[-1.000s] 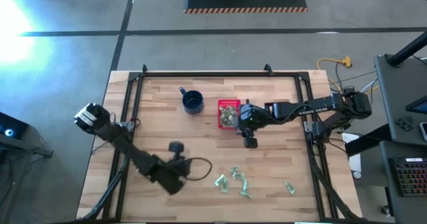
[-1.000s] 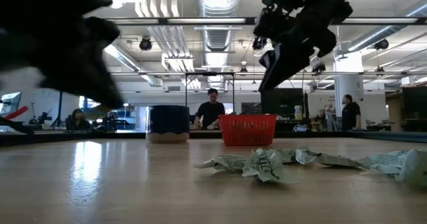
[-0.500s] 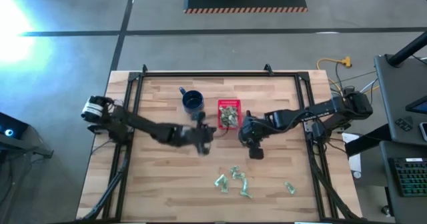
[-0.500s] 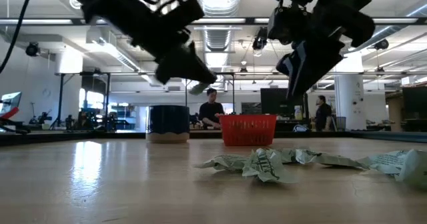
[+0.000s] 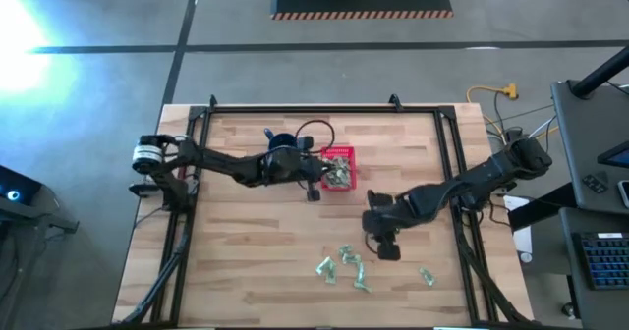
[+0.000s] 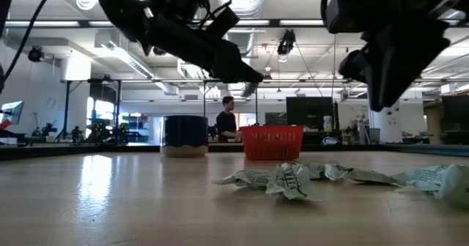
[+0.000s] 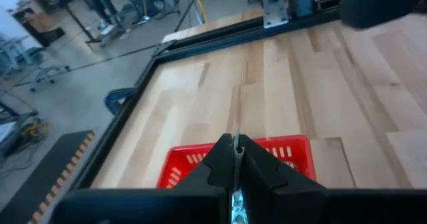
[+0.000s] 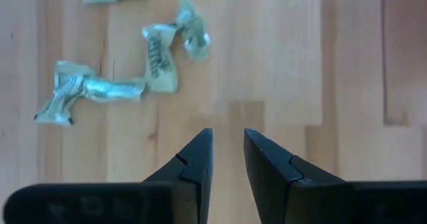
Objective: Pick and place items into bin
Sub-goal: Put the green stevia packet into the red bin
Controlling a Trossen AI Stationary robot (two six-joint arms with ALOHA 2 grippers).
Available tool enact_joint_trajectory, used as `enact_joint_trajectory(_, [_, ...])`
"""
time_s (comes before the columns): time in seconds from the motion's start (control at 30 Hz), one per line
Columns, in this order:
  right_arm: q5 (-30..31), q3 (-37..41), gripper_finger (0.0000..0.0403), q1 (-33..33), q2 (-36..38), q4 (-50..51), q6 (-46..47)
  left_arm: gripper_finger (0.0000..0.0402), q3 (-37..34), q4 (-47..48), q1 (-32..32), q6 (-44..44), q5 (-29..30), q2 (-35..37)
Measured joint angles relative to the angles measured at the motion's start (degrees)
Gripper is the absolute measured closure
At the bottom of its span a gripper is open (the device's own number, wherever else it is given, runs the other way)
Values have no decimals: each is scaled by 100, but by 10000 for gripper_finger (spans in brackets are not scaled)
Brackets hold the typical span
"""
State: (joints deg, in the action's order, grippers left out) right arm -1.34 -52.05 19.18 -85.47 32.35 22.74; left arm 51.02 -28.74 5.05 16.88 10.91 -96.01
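The left gripper point(image 5: 313, 186) hangs just at the near-left corner of the red basket point(image 5: 337, 168), which stands on the wooden table point(image 5: 236, 242) toward the far edge, right of the dark blue mug point(image 5: 283, 150). Its fingers point(image 7: 220, 161) are pressed together on a thin pale wrapper point(image 7: 236, 177) — the sliver shows between the tips in the left wrist view, with the basket's red perforated wall right beyond them. Several pale green wrappers already lie inside the basket.

The right gripper point(image 5: 387, 249) is nearer the table's front edge, right of centre, above the bare wood. Its jaws stand a little apart with nothing between them. The loose wrappers point(image 5: 346, 267) lie in a small cluster by the front edge, just to the left of this gripper and close ahead of its fingertips in the right wrist view — not touching it. One more wrapper point(image 5: 427, 276) lies apart, toward the front right corner.
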Motion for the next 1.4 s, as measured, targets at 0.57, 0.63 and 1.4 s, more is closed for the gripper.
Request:
enact_joint_trajectory(0.57, [1204, 0, 333, 2075, 32, 458, 2615, 287, 944, 104, 202, 147, -164, -1086])
enact_joint_trajectory(0.63, [1204, 0, 334, 2319, 32, 568, 3116, 263, 949, 105, 202, 147, -163, -1083])
enact_joint_trajectory(1.4, [730, 0, 301, 4021, -553, 1103, 7003, 214, 936, 230, 170, -2, -167, -817])
